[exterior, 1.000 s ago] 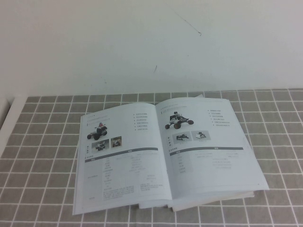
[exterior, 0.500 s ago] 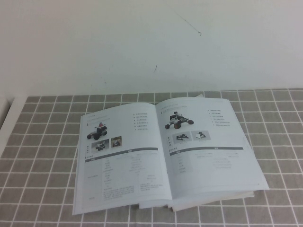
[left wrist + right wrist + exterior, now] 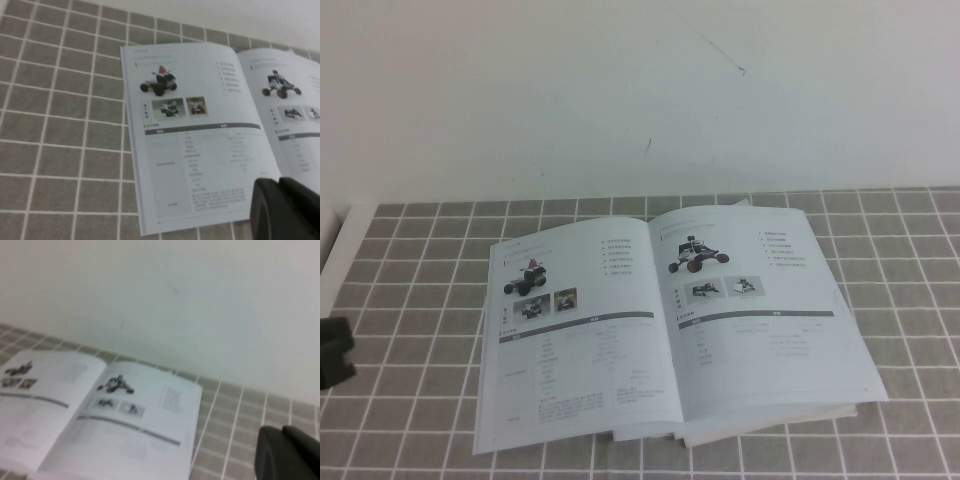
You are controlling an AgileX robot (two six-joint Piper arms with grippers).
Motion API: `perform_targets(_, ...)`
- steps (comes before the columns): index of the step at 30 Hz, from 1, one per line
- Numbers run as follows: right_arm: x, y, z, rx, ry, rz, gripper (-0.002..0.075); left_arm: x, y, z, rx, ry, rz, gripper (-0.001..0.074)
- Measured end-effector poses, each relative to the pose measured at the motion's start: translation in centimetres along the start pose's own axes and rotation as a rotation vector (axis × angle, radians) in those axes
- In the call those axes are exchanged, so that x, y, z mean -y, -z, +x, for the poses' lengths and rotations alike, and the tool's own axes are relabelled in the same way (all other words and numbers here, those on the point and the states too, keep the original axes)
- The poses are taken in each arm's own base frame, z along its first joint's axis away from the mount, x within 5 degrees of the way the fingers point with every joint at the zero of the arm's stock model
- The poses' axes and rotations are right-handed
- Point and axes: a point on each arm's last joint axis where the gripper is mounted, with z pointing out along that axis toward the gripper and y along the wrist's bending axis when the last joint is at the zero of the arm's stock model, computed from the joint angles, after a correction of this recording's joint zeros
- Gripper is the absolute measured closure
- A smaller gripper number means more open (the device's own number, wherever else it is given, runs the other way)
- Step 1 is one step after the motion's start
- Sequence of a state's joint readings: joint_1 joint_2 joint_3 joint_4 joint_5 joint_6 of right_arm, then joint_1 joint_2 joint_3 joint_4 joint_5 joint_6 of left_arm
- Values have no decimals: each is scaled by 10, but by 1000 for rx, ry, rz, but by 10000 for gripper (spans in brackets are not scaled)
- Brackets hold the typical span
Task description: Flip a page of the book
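Observation:
The book [image 3: 650, 425] lies open and flat on the grey tiled cloth. The page [image 3: 760, 310] with the black wheeled robot photo is its right-hand sheet and lies flat; it also shows in the left wrist view [image 3: 295, 115] and the right wrist view [image 3: 135, 425]. The left-hand sheet [image 3: 575, 330] carries the red-topped robot photo. My left gripper [image 3: 334, 352] shows at the left edge of the high view, left of the book and apart from it; in its wrist view [image 3: 279, 184] its fingers are together and empty. My right gripper [image 3: 281, 432] is out of the high view, shut and empty, right of the book.
The grey tiled cloth [image 3: 410, 290] covers the table around the book. A white wall [image 3: 640, 90] stands close behind it. A white strip of bare table [image 3: 332, 260] runs along the cloth's left edge.
My left gripper has come into the high view at the left edge. The book and its pages have not moved.

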State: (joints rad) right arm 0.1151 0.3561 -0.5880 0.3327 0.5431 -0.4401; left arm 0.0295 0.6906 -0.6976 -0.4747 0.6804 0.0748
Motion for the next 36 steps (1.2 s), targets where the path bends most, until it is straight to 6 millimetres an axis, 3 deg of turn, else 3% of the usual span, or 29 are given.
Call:
perform_targets(5,0,-31,9,-269,-42,-92,729,3,-32,-1,-123,-54,111,738)
perform_targets(10,7,-72,1,-500,-76,-164,729,0,-62,2,-245,-49,177,738)
perform_targets(19,23,-165,-15,-562,-109,-234,729,-25,-124,12,-394,-27,118,738)
perform_targets(24,19,-212,0,-596,-150,-375,729,-32,-165,22,-488,-70,109,738)
perform_targets(30,23,-264,24,-686,-198,-423,717,-30,-211,39,-578,-119,103,738)
perform_targets(36,28,-303,37,-735,-219,-438,573,-37,-254,52,-670,-117,97,738)
